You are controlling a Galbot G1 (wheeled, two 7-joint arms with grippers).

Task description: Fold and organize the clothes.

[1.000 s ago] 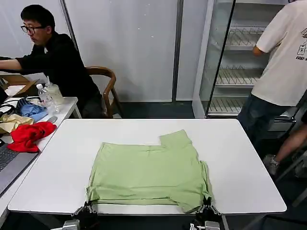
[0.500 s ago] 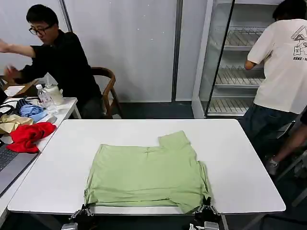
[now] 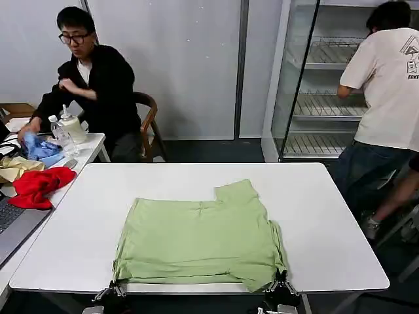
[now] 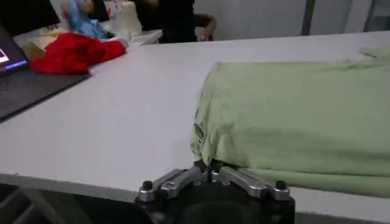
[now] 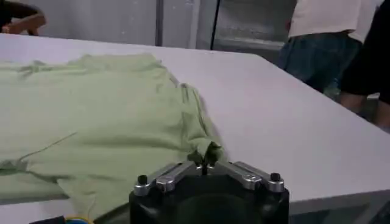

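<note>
Left gripper: cut off by the head view's bottom edge, its body out of frame.
Right gripper: likewise cut by that edge (just dark fingers at the cloth's corner).
Shirt: underside hidden against the surface; inner folded layers hidden by the top layer.
Shirt corners: pinched tips hidden between the fingers in both wrist views.
Laptop: cut off at the head view's left edge.

The shirt lies on the table, toward its near edge. The left gripper pinches its near-left corner, the right gripper apparently its near-right corner, both at the table's front edge
</note>
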